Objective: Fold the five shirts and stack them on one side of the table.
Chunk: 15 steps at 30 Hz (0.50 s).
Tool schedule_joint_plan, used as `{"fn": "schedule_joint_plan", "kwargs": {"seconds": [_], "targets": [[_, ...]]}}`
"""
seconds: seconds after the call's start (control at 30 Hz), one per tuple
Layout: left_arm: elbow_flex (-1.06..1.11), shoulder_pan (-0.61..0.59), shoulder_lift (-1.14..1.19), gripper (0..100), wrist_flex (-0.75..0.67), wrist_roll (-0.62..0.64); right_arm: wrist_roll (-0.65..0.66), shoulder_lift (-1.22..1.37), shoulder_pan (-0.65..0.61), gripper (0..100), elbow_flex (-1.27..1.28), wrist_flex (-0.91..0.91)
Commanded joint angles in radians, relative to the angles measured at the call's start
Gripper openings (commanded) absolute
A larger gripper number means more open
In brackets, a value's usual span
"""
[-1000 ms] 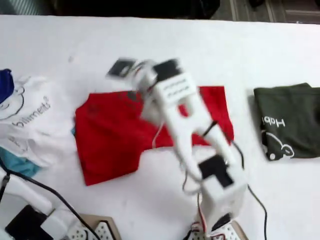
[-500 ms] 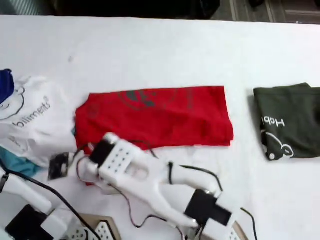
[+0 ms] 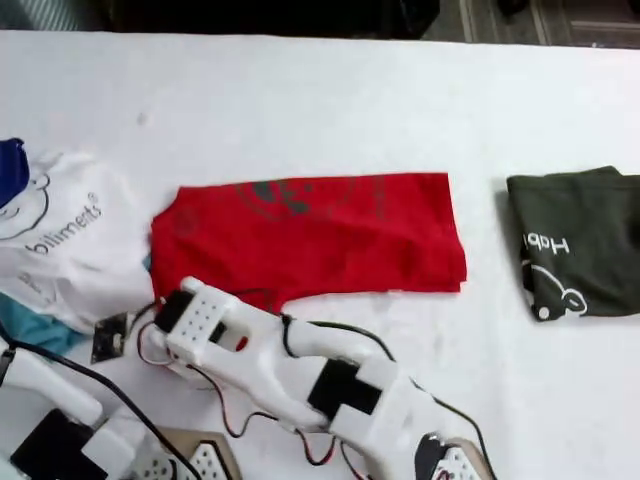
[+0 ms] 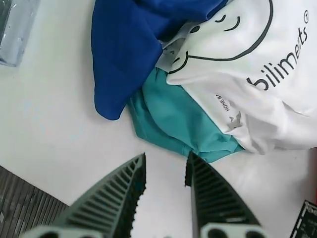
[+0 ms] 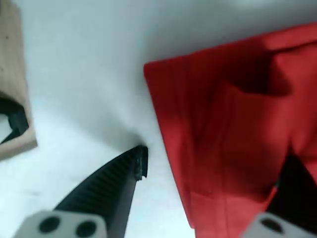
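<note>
The red shirt [image 3: 320,235] lies spread across the middle of the table. My right arm [image 3: 270,360] stretches low along the front, its wrist over the shirt's near left corner. The right gripper [image 5: 213,173] is open: one finger [image 5: 131,166] rests over bare table, the other over the red shirt [image 5: 223,124], whose edge lies between them. A folded olive shirt [image 3: 580,250] sits at the right edge. A heap of white shirt [image 3: 70,240], blue shirt [image 4: 129,44] and teal shirt [image 4: 178,119] lies at the left. My left gripper [image 4: 165,168] hovers open near the teal shirt, holding nothing.
The white table [image 3: 330,100] has free room along its far side and between the red and olive shirts. Arm bases and cables [image 3: 60,420] crowd the near left corner. A tan base plate [image 5: 15,99] lies close to the right gripper.
My right arm swung from over the far middle of the red shirt down to its near left corner and stretched low. The shirts have not moved.
</note>
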Motion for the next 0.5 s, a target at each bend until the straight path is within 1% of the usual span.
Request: {"fn": "schedule_joint_plan", "kwargs": {"seconds": [0.0, 0.1, 0.13, 0.2, 0.23, 0.3, 0.47], "targets": [[-0.011, -0.004, -0.033, 15, -0.006, 0.000, -0.049, 0.050, 0.002, 22.5, -0.072, -0.015], [-0.011, -0.004, -0.033, 15, -0.006, 0.000, -0.061, 0.053, 0.002, 4.3, -0.078, -0.019], [-0.011, -0.004, -0.033, 15, -0.006, 0.000, -0.061, 0.053, 0.004, 0.5, -0.081, -0.021], [-0.011, -0.004, -0.033, 15, -0.006, 0.000, -0.061, 0.050, 0.008, 4.9, -0.083, -0.021], [-0.011, -0.004, -0.033, 15, -0.006, 0.000, -0.060, 0.045, 0.010, 5.0, -0.089, -0.021], [-0.011, -0.004, -0.033, 15, -0.006, 0.000, -0.060, 0.021, 0.012, 1.7, -0.112, -0.016], [-0.011, -0.004, -0.033, 15, -0.006, 0.000, -0.051, -0.074, 0.039, 1.8, -0.157, -0.013]]}}
